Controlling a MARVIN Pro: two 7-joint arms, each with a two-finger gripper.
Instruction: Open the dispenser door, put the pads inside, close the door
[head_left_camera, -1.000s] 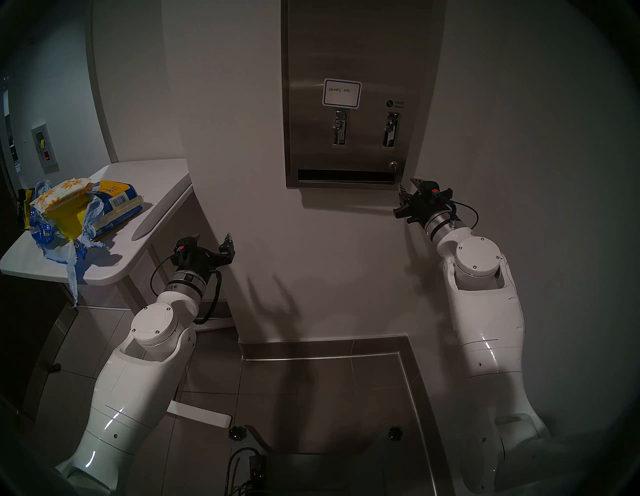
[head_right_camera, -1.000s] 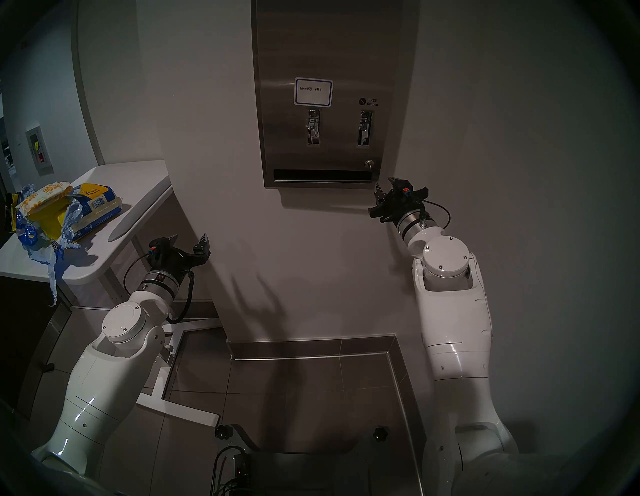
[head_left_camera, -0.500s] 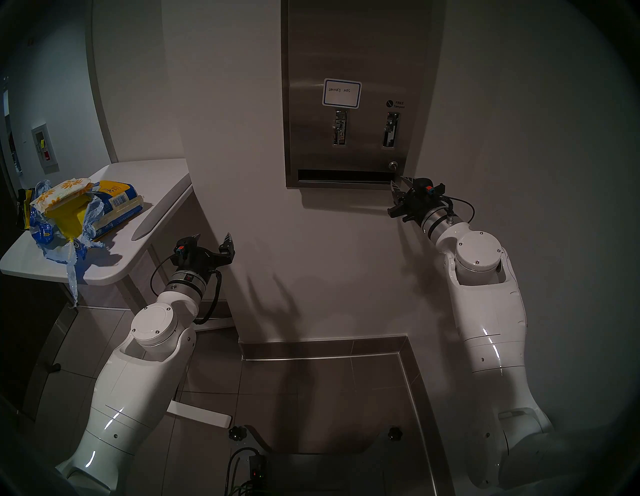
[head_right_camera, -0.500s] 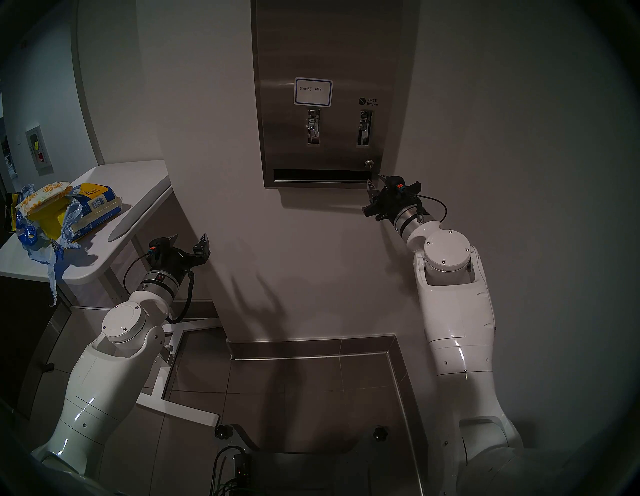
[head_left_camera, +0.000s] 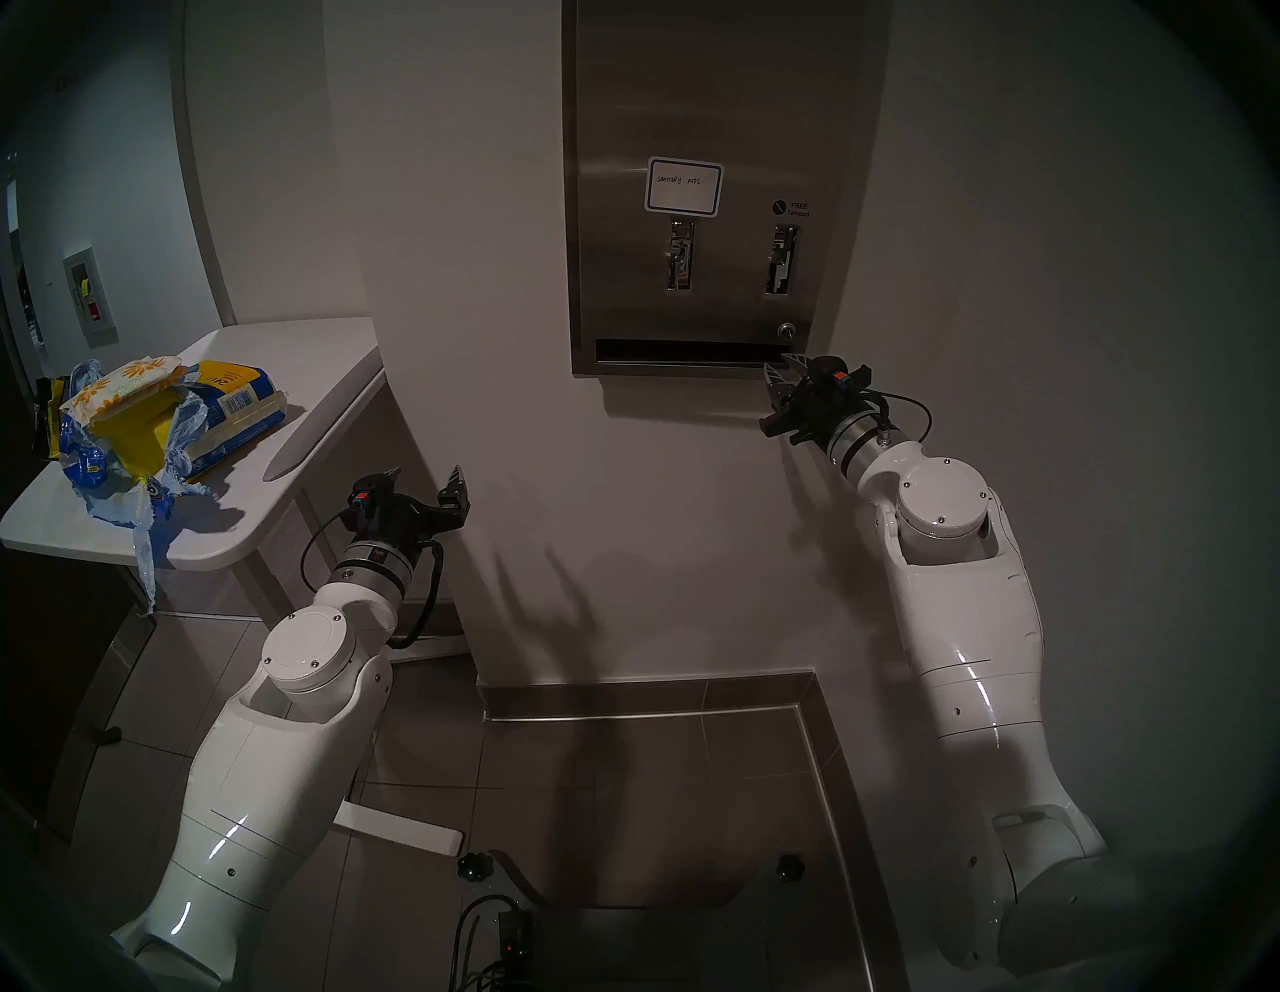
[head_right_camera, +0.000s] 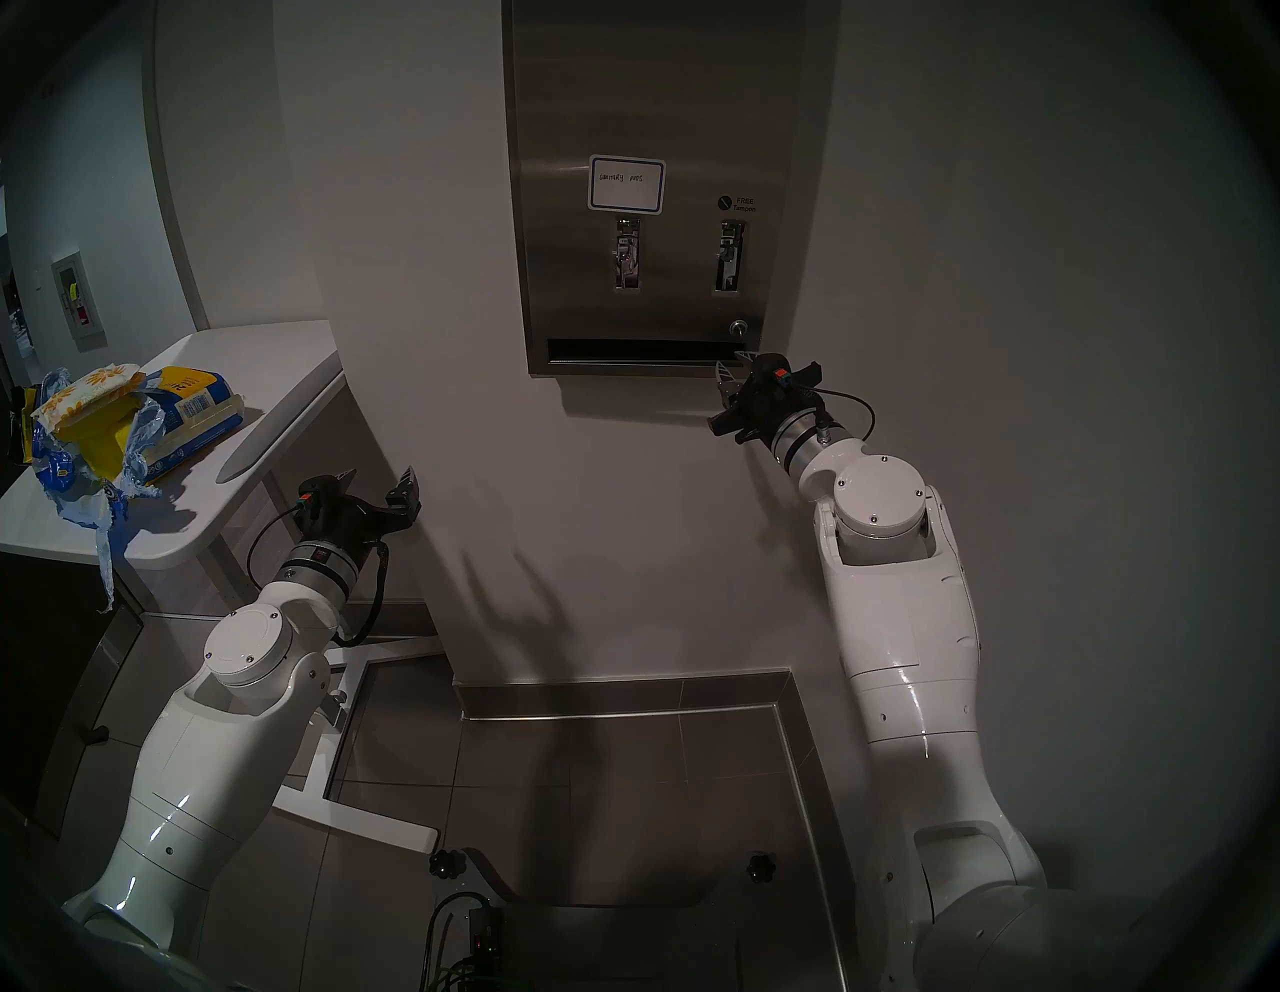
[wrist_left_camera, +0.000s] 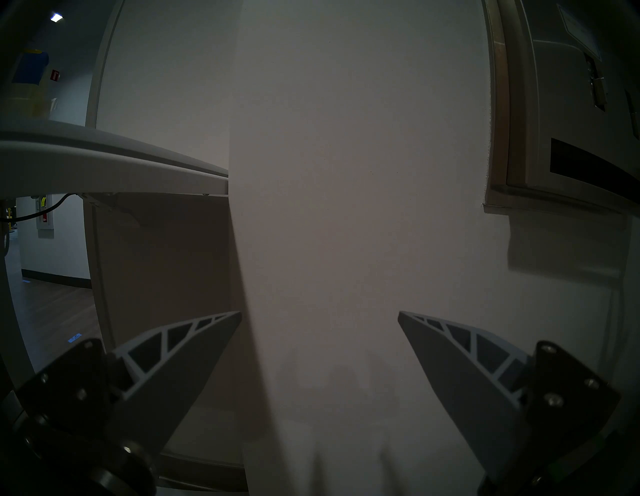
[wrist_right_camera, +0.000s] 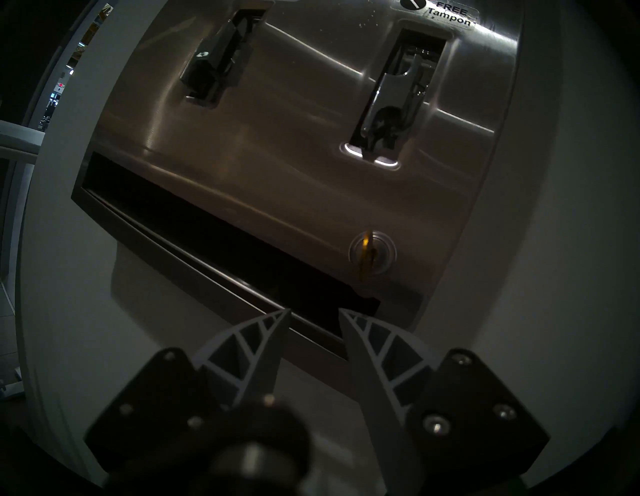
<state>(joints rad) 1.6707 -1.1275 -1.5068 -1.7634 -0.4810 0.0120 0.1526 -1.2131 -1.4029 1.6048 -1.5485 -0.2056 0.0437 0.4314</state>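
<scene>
Head stereo left view: steel dispenser door (head_left_camera: 713, 138) sits shut on a box that stands out from the white wall (head_left_camera: 485, 346), its blue-bordered label (head_left_camera: 683, 187) above two vertical lever slots. Long dark horizontal slot (head_left_camera: 689, 352) runs along the bottom, round key lock (head_left_camera: 785, 330) just above its right end.

Right gripper (head_left_camera: 777, 377) hangs at the lower right corner of the door, fingertips level with the right end of the horizontal slot. Right wrist view: both fingers (wrist_right_camera: 249, 350) point at that slot end, tips close together with a narrow gap between them (partly closed, nothing between them). Cannot tell whether the tips touch the steel. A small yellowish key stands in the lock (wrist_right_camera: 372, 253), above the fingertips and apart from them.

Left gripper (head_left_camera: 424, 485) hovers lower, near the wall corner and just beside the edge of the white table (head_left_camera: 228, 526). Left wrist view: its fingers (wrist_left_camera: 180, 350) are spread wide, empty, facing bare wall; the dispenser's lower left corner shows far up to the right.

Pads (head_left_camera: 131, 384), in white wrappers with orange daisies, lie on the table to the left, on top of a torn blue-and-yellow plastic bag (head_left_camera: 125, 450). Well apart from both grippers. A yellow pack (head_left_camera: 239, 409) lies beside them.
</scene>
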